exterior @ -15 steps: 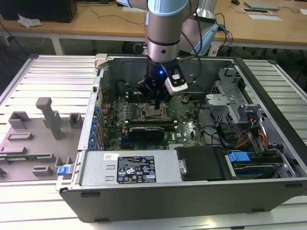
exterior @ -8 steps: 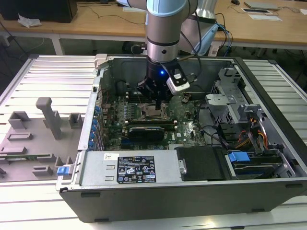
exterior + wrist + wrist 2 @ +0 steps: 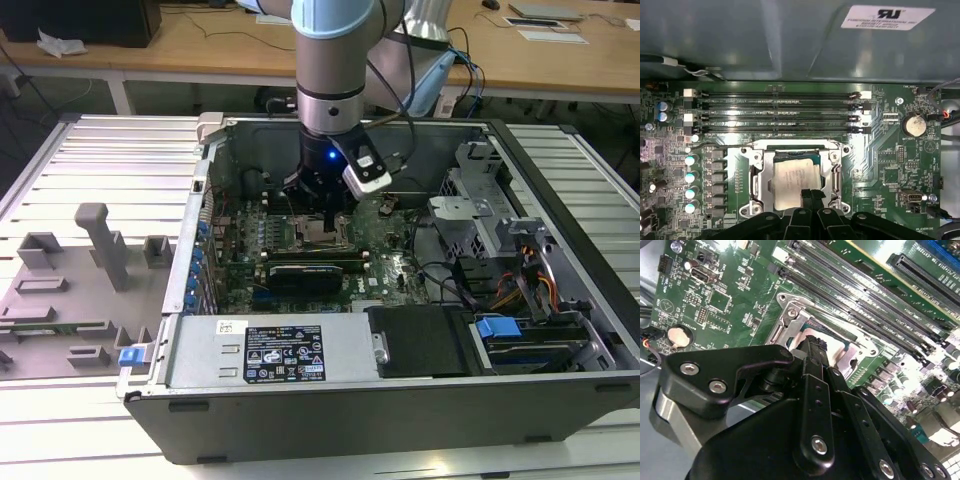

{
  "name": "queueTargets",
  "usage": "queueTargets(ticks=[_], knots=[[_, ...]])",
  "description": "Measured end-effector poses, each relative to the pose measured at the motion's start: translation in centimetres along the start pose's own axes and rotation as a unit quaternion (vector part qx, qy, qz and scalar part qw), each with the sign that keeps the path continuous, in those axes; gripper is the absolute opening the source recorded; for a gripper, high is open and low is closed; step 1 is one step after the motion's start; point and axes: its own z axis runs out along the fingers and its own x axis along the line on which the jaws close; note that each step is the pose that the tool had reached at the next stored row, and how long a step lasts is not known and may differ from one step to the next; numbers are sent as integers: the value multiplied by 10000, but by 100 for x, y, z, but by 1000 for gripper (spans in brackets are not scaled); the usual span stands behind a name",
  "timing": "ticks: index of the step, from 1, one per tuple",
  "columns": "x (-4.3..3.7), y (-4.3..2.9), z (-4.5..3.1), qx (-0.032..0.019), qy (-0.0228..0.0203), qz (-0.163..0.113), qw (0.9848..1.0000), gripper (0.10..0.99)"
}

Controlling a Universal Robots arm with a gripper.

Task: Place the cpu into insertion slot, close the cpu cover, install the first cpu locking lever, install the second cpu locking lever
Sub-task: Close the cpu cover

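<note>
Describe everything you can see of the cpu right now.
The cpu is a flat square chip with a silver-grey metal top bearing faint print, and a green edge shows along one side. It lies level within a silvery metal frame on the green motherboard. The pincer, tips together, stands over one edge of it; whether they touch cannot be told.

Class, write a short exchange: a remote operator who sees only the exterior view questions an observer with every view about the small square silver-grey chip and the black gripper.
Operator: In the exterior view the black gripper blocks my sight. What lies under it?
Observer: In the first wrist view the small square silver-grey chip lies flat, with the thin silvery metal frame plate along two of its sides.
Operator: Open or shut?
Observer: Shut: in that view its fingertips meet over one edge of the chip.
</note>
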Motion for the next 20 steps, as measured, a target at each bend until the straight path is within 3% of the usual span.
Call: queueTargets(ticks=[2, 8, 14, 20], knots=[[66, -10, 4, -13, -25, -36, 10000, 106], [303, 19, 33, -13, -39, -48, 10000, 106], [421, 27, 89, -19, -56, -104, 9999, 106], [426, 27, 112, -33, -69, -148, 9999, 106]])
